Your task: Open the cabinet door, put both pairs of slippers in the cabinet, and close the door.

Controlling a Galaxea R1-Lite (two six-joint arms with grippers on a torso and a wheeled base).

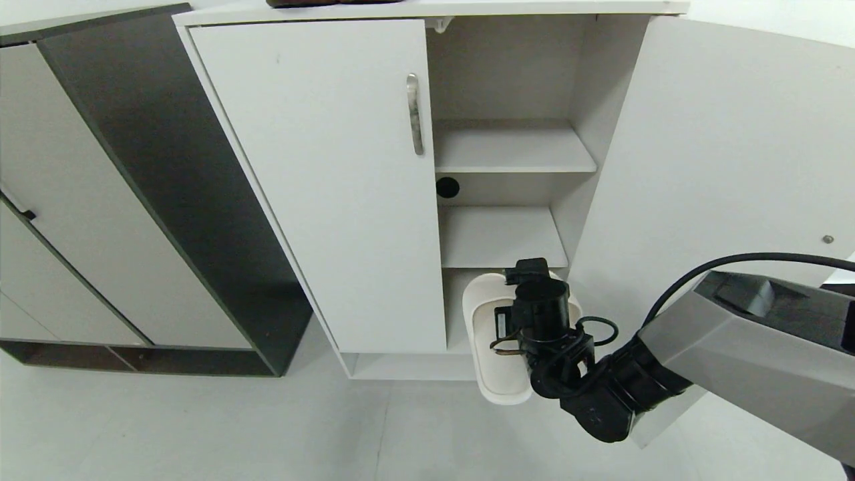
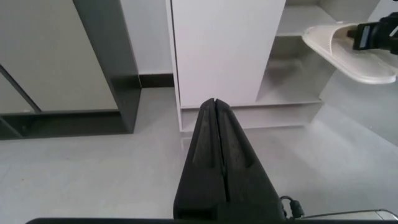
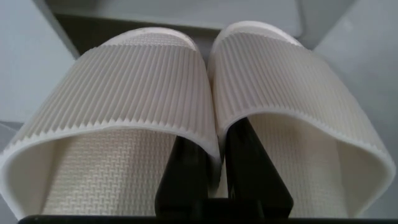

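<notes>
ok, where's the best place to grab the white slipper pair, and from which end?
Pinch the two inner strap walls where the white slippers touch side by side. Come in from the heel end with one finger under each ribbed strap. The straps arch open toward the heel, and a single pinch there carries both slippers. The right gripper holds them this way now.

Grey angular forearm shell, black jointed wrist, thin black cable arching above, small wire loop at wrist. Left gripper matte black, wedge-shaped, centre seam. Right gripper black, flat-fingered.
</notes>
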